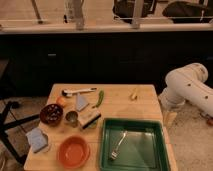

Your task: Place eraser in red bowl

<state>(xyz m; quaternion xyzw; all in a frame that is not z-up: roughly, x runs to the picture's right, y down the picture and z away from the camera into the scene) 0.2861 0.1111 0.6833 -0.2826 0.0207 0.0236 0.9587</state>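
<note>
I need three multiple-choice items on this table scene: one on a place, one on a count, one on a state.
1. Where is the fork? A in the green tray B on the floor C under the table
2. How many bowls stand on the table? A one B two C five
3. The red bowl is: A empty B filled with fruit C upside down
Answers: 1 A, the fork lies inside the tray. 2 B, the red bowl and a maroon bowl. 3 A, its inside is bare; the eraser lies on the table, and the gripper is at the end of the arm at right.
</note>
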